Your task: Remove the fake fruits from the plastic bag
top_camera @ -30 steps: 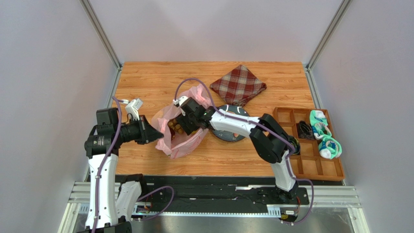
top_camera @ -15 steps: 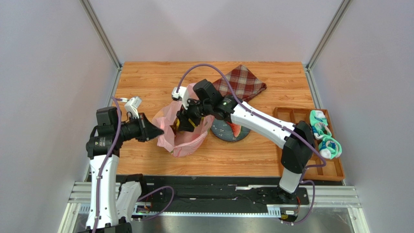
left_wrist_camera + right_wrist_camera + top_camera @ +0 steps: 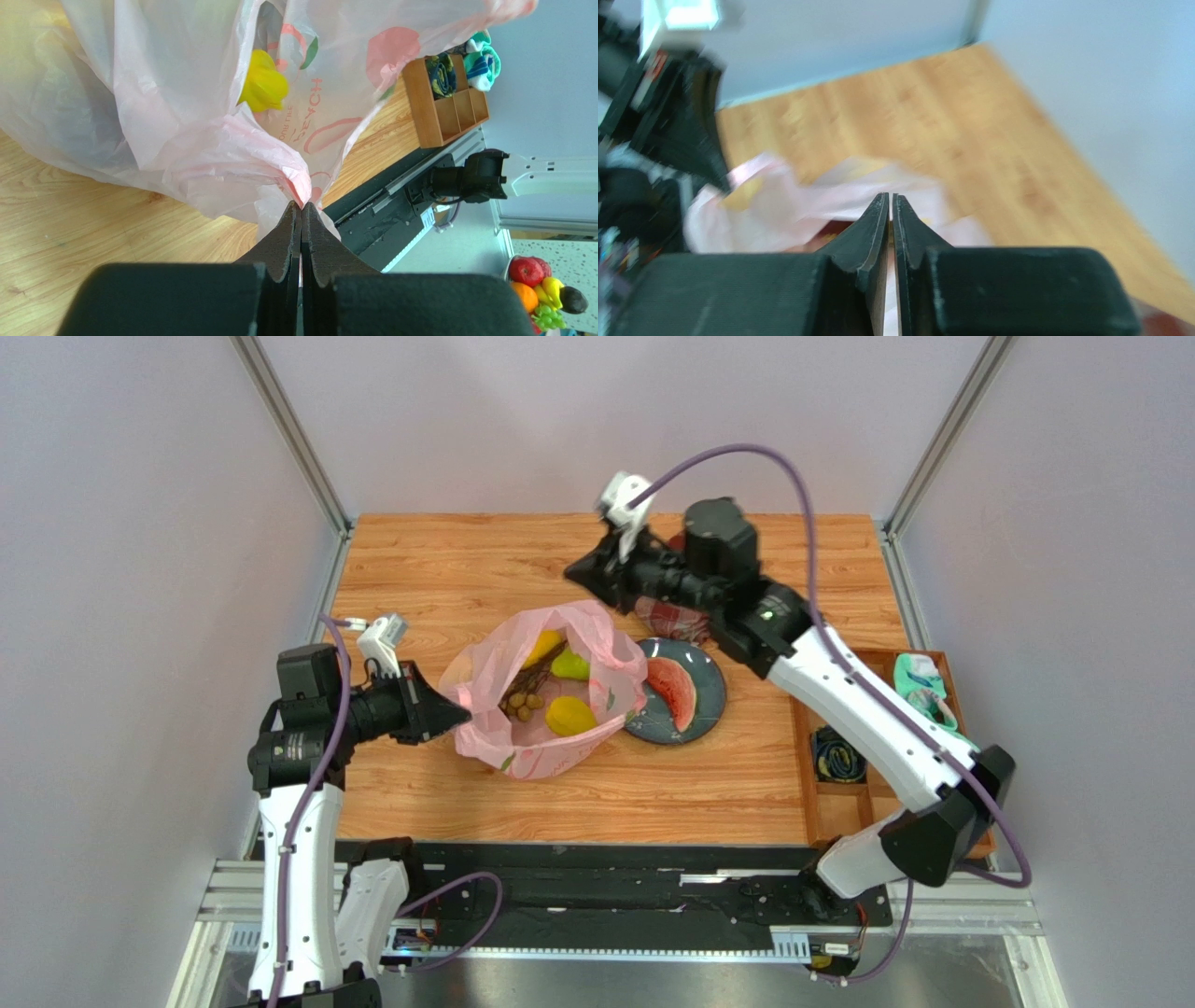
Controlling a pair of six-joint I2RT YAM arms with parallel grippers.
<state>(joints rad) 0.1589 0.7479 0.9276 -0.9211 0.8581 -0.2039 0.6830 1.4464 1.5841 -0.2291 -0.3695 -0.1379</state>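
Fake fruits (image 3: 568,714) mostly inside plastic bag (image 3: 484,738); watermelon slice (image 3: 671,693) out on plate (image 3: 710,703). Left fingers (image 3: 284,239) clamp bag edge; right fingers (image 3: 873,227) together, empty.

Motion-blurred plastic bag (image 3: 829,192), right wrist view

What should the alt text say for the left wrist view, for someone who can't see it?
The left gripper is shut on a fold of the pink bag, which fills the upper frame above a wooden table. A yellow fruit shows inside the bag; a tray with socks sits beyond.
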